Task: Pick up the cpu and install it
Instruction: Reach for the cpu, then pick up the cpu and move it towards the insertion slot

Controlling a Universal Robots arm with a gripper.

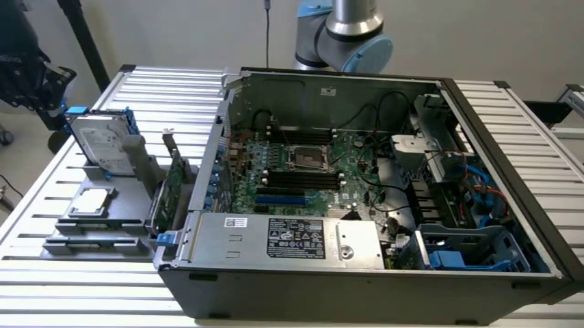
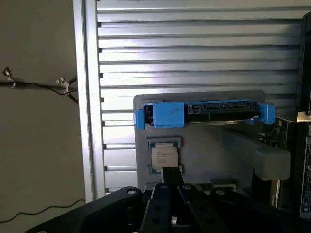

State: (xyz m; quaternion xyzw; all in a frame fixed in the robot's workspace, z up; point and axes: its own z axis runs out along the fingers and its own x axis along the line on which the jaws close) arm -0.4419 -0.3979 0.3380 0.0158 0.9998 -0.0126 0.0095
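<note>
One cpu sits flat in the grey holder beside the computer case; we note the gripper pressed together, holding nothing.

A slatted aluminium tabletop is seen carrying an open dark computer case, inside which a silver power supply is mounted along the near wall. Beside the case, on the exterior view's left, a hard drive in blue brackets and a green expansion card are held upright in a grey holder.
</note>
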